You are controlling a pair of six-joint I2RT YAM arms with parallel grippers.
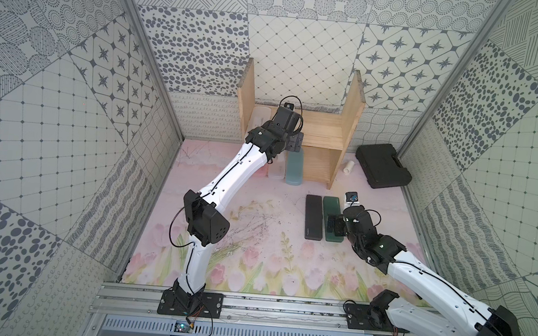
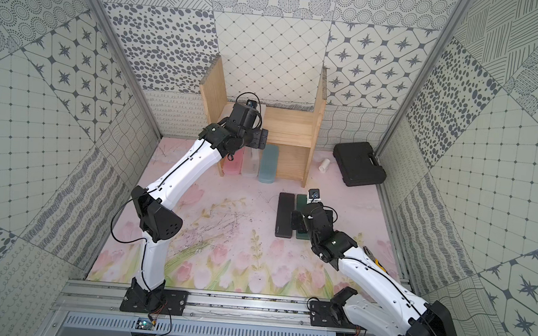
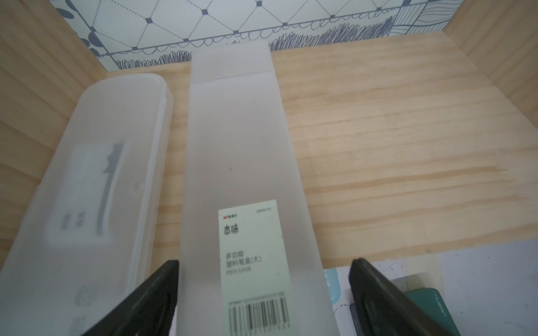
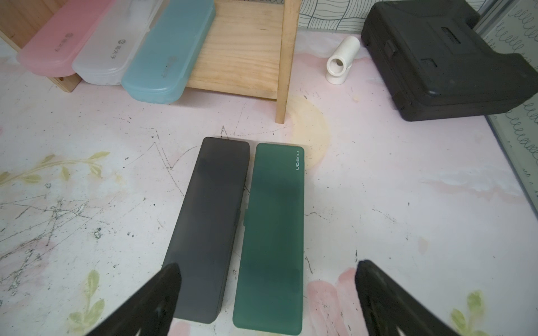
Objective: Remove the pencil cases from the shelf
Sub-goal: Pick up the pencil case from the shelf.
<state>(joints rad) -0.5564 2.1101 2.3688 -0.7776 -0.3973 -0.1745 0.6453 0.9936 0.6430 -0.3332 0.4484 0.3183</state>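
The wooden shelf [image 1: 326, 130] stands at the back of the mat. On its upper board lie two frosted clear pencil cases, a labelled one [image 3: 241, 145] and a rounded one [image 3: 110, 174]. My left gripper [image 3: 265, 261] is open astride the labelled case's near end, one finger against its side, the other a gap away. Pink [image 4: 61, 43], clear [image 4: 113, 55] and light blue [image 4: 168, 58] cases jut from the lower tier. A black case [image 4: 209, 221] and a dark green one [image 4: 273, 232] lie side by side on the mat, under my open right gripper [image 4: 267, 264].
A large black moulded case [image 1: 382, 166] sits at the back right, a small white pipe piece [image 1: 349, 167] between it and the shelf. Patterned walls close in three sides. The floral mat [image 1: 255, 240] runs to the metal rail at the front.
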